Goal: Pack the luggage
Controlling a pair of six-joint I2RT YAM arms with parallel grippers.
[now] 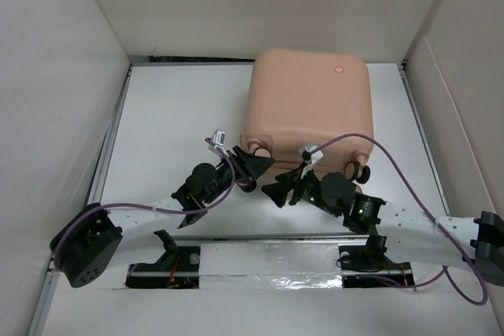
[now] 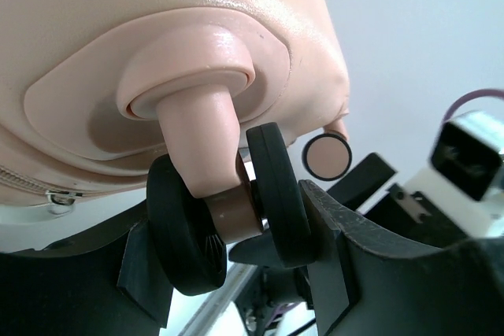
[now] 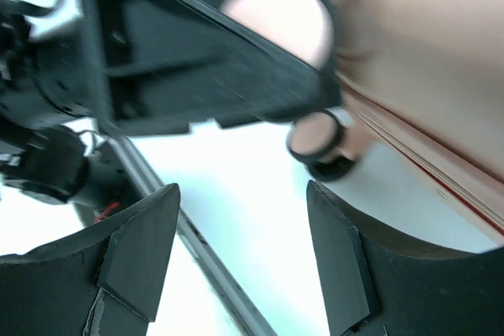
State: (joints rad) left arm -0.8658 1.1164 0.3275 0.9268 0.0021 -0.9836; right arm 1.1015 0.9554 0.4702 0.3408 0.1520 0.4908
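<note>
The salmon-pink luggage [image 1: 311, 96] lies closed at the back right of the white table, its caster wheels facing the arms. My left gripper [image 1: 253, 169] is shut on the near-left caster wheel [image 2: 276, 186], a black finger pressed against each of its two black discs. The left gripper [image 2: 236, 249] holds this wheel under the pink shell [image 2: 157, 29]. My right gripper [image 1: 277, 191] is just right of it, open, with nothing between its fingers. In the right wrist view the right gripper [image 3: 240, 230] sits below another caster wheel [image 3: 315, 135] and the luggage's zip seam [image 3: 425, 155].
Tall white walls enclose the table [image 1: 173, 116] on the left, back and right. A metal rail [image 1: 268, 236] and a foil-taped strip [image 1: 268, 261] run along the near edge by the arm bases. A purple cable [image 1: 394, 155] loops over the right arm.
</note>
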